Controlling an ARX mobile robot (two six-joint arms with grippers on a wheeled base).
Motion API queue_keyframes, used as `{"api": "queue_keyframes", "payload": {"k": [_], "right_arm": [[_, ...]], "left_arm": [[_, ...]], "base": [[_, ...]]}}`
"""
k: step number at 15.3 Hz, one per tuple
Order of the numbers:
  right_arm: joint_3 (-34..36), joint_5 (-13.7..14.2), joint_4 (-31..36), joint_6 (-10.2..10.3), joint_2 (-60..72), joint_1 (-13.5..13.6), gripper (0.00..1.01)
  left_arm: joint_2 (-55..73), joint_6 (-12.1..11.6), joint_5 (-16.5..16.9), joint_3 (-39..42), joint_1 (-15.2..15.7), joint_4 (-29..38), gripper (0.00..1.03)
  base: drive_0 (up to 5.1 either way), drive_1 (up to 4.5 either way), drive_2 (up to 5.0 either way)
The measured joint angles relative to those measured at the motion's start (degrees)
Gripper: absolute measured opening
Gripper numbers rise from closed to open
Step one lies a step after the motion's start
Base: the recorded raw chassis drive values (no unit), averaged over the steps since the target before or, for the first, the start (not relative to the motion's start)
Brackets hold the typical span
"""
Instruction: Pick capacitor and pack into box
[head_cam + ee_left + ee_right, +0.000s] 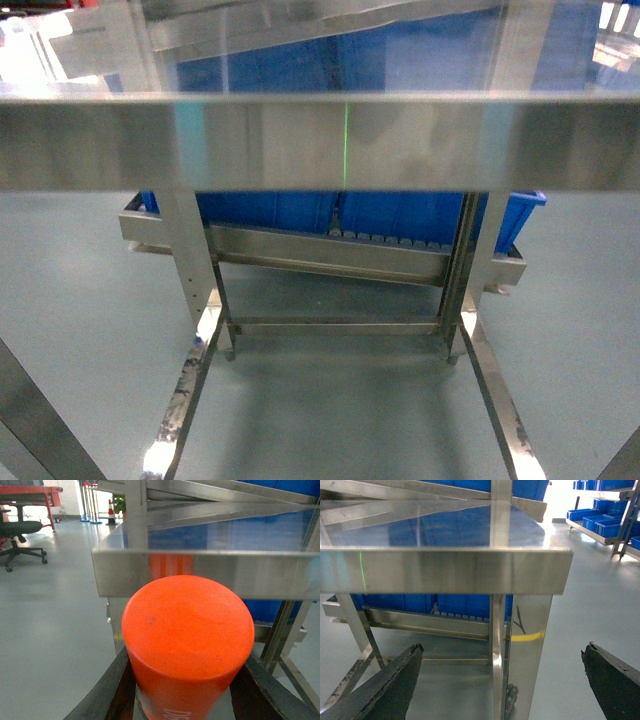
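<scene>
The orange capacitor [187,645] sits clamped upright in the left gripper [185,690], just below the steel table edge [210,572] ahead, so lift it clear first; the box is probably out of view, the right gripper [500,680] gapes empty.

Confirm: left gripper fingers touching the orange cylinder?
Touching. The left wrist view shows the orange cylinder wedged between both dark fingers, its sides pressed against them with no gap. The right gripper is open and empty.

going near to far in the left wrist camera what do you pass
Orange capacitor held between the left gripper's dark fingers → steel table edge → blue bins behind the frame; traffic cone far off.
</scene>
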State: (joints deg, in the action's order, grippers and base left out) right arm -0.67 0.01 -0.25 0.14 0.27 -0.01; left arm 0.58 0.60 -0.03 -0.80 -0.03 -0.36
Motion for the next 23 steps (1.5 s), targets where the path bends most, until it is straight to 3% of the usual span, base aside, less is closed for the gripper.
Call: {"api": "queue_keyframes", "payload": {"k": [23], "right_arm": [[0.0, 0.0, -0.11, 0.0, 0.0, 0.0, 0.98]], "left_arm": [[0.0, 0.0, 0.04, 0.0, 0.02, 0.04, 0.41]], "base": [[0.0, 0.0, 0.0]]}}
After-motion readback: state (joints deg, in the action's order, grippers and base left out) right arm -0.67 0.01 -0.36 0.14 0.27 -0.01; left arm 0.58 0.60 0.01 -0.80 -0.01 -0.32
